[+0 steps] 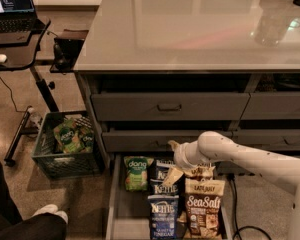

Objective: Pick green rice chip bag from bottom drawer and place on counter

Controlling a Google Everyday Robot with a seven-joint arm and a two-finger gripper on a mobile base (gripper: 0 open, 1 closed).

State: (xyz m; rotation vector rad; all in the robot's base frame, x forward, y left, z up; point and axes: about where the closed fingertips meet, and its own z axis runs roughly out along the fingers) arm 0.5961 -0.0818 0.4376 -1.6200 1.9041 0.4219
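The green rice chip bag [136, 173] lies at the back left of the open bottom drawer [112, 204], with its white "dang" lettering facing up. My gripper [172, 160] hangs over the back middle of the drawer, above the blue Kettle bags [163, 213] and just right of the green bag. It looks open and empty, with one finger pointing up-left and one down-left. The white arm reaches in from the right. The pale grey counter [190, 29] spans the top above the drawers.
A brown Sea Salt bag [203, 207] lies at the drawer's right. A green lattice crate [65, 145] holding green bags stands on the floor to the left. A black desk [17, 44] with a laptop is at far left. A person's leg [25, 226] is at bottom left.
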